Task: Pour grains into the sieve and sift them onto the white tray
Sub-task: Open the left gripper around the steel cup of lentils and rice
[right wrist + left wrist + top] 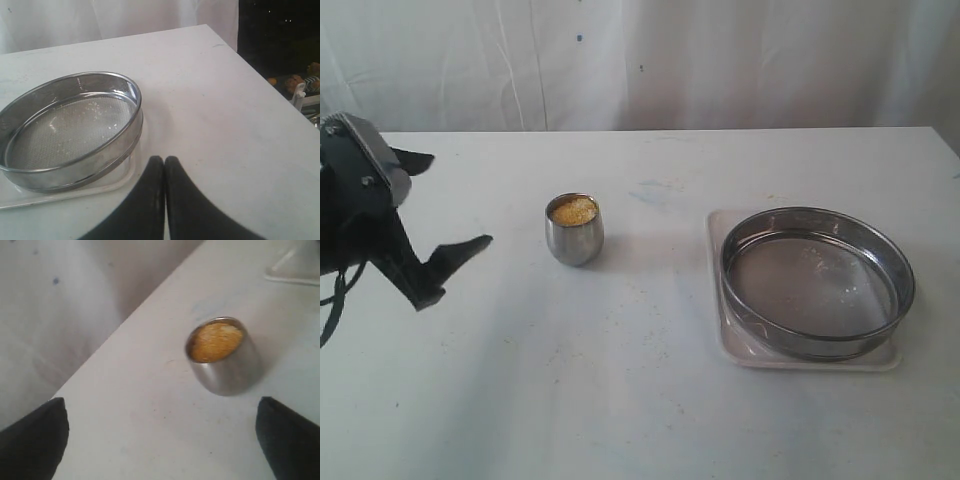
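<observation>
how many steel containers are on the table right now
2: the small cup of grains stands on the table left of centre; the wide sieve sits on the white tray at the right. None seem hidden.

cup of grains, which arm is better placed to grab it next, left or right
Left, probably. The left gripper is open and aimed at the steel cup of grains, right of centre in its wrist view. The right gripper is shut, over by the sieve on the white tray.
</observation>
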